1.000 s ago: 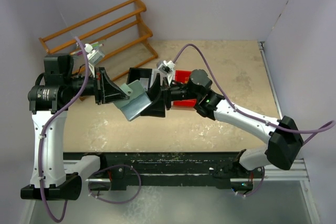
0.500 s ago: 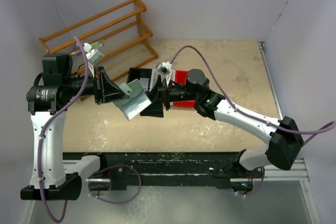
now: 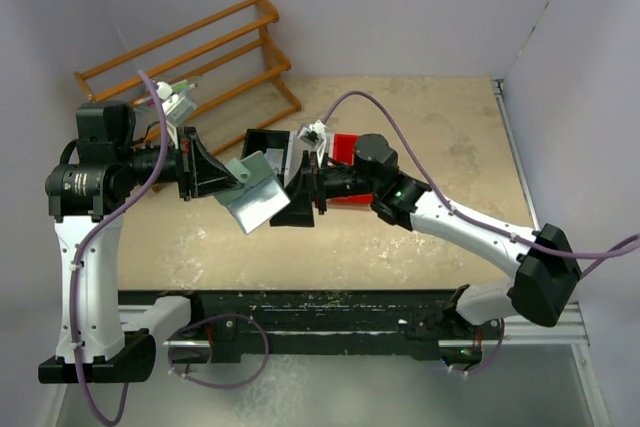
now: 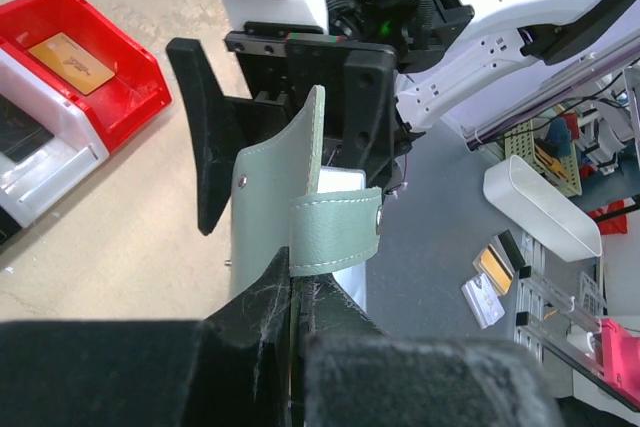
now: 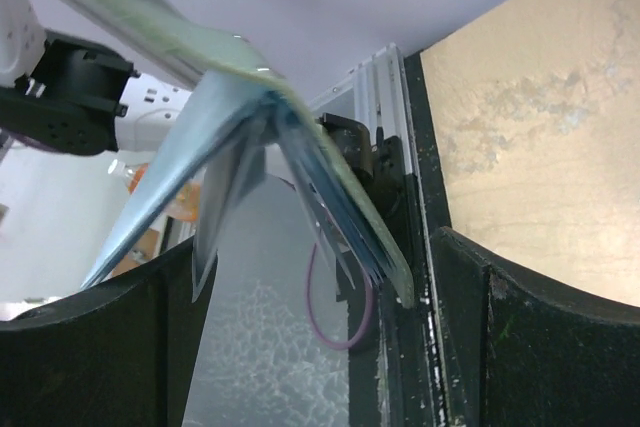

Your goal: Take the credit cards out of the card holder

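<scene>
The left jaws are clamped shut on the card holder (image 3: pixel 258 197), held above the counter (image 3: pixel 430 137). The right jaws gape wide on either side of its open edge, gripping nothing.

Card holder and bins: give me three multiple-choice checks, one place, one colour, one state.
1. The card holder is: A lying on the tabletop; B clamped in the left gripper, in the air; C inside a drawer.
2. The card in the red bin is: A orange-gold; B blue; C green.
3. The right gripper is: A shut on a card; B shut, empty; C open.
B: the left wrist view shows fingers pinching it. A: its colour shows there too. C: its fingers stand wide apart.
</scene>
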{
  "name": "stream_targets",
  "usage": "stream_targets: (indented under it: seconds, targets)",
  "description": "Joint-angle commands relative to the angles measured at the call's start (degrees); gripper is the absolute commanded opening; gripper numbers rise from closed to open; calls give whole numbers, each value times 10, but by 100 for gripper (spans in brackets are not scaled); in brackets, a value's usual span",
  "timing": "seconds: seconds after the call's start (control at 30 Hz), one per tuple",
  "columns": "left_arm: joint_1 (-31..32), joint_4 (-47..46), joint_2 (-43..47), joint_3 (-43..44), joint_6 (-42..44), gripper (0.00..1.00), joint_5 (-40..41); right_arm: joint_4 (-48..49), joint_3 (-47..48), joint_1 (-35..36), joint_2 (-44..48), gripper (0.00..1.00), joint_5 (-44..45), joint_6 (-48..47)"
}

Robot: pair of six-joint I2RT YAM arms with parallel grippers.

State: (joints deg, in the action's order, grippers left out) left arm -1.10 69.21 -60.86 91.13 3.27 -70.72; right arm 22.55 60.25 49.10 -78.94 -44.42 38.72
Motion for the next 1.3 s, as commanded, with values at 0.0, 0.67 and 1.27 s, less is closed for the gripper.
stream_targets:
  seconds: [0.0, 0.67, 1.27]
  targets:
    - [-1, 4, 2, 22, 19, 0, -9, -30, 40, -3, -34, 89, 33, 61]
    - [-1, 10, -1, 19, 24, 1, -15, 139, 60, 4, -44, 87, 68, 178]
    - [-1, 30, -15, 15, 43, 3, -29, 155, 84, 49, -52, 25, 45, 95]
